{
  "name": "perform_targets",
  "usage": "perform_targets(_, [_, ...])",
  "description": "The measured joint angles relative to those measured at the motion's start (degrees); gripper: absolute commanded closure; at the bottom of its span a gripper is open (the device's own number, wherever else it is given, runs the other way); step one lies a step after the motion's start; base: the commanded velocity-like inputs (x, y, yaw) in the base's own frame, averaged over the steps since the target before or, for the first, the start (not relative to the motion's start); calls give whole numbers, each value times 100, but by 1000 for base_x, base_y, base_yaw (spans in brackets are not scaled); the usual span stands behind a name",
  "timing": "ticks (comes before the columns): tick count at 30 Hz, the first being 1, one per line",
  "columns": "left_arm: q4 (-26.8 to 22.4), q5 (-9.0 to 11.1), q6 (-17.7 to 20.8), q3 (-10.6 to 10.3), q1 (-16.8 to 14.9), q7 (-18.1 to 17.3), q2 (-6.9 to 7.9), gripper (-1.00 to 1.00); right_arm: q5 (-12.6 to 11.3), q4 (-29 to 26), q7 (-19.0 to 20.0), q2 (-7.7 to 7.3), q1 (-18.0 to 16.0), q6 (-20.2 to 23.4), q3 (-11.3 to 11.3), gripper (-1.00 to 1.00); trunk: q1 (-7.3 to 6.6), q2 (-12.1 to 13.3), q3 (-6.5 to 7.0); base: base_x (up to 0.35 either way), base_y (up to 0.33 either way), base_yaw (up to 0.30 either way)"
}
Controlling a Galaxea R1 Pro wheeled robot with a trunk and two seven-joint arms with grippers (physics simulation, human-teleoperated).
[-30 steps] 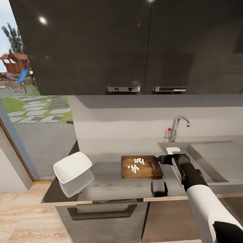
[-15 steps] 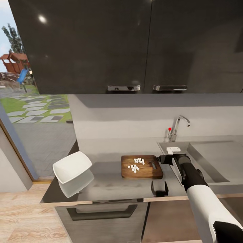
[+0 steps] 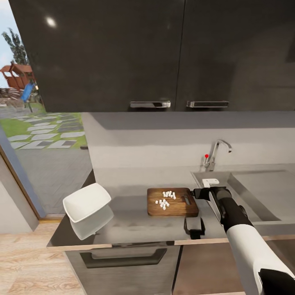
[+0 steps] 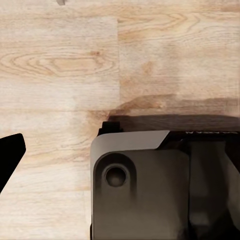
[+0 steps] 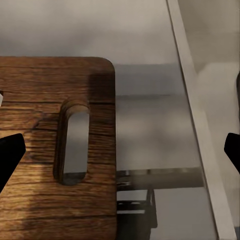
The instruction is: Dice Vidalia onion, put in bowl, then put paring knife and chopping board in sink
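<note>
My right gripper point(image 3: 196, 193), fingers spread wide and empty, hovers by the chopping board point(image 3: 172, 202) carrying diced onion point(image 3: 164, 199); a careless nudge could scatter pieces across the countertop point(image 3: 127, 221)

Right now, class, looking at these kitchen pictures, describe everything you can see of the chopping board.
The chopping board is a rectangular brown wooden slab with dark visible grain and rounded corners. A slot-shaped handle hole is cut through near the end facing the sink. It lies flat on the grey steel countertop, between the white bowl and the sink. Small white diced onion pieces sit scattered on its top. The right gripper hovers by its slotted end, jaws open.
</note>
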Motion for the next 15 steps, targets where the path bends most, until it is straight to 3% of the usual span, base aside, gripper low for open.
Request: perform_targets(15, [0,0,0,0,0,0,0,-100,0,0,0,1,-1,-1,2,-100,330,-603,-271,0,0,0])
